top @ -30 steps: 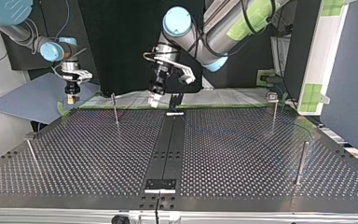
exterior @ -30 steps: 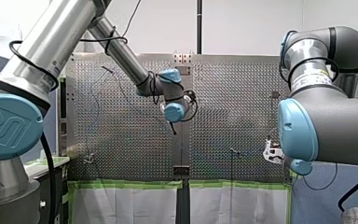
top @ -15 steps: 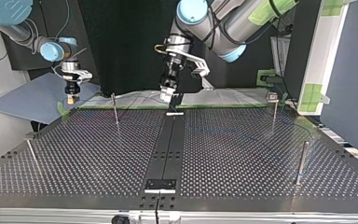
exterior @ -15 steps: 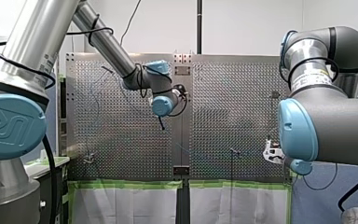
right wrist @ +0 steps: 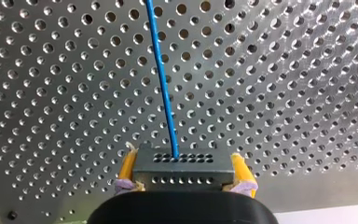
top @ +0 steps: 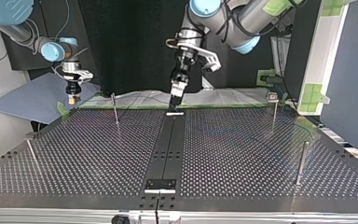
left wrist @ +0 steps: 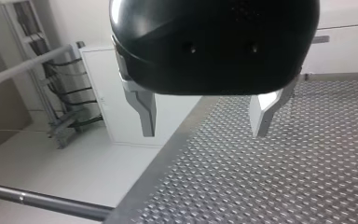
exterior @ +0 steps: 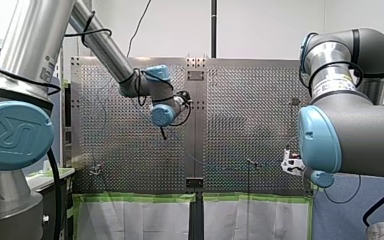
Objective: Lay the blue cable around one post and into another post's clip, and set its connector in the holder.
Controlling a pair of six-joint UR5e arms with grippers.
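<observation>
My right gripper (right wrist: 184,179) is shut, its yellow pads pressed on both sides of a dark grey connector block (right wrist: 182,164). The blue cable (right wrist: 162,79) leaves the block and runs ahead over the perforated table. In the top view this gripper (top: 72,99) hangs at the table's far left corner. My left gripper (left wrist: 204,133) is open, with bare metal fingers (left wrist: 144,108) and nothing between them. It hangs tilted (top: 175,93) over the table's far edge, above a small pale holder (top: 175,113) on the black centre strip.
Thin posts stand on the table: one (top: 115,111) at the far left, one (top: 274,112) at the far right, a thicker one (top: 302,161) at the near right, one (top: 31,155) at the near left. A second bracket (top: 160,184) sits at the strip's near end.
My left arm has swung toward the top view's right, carrying its open gripper from left of the centre strip to above its far end. My right arm has stayed still.
</observation>
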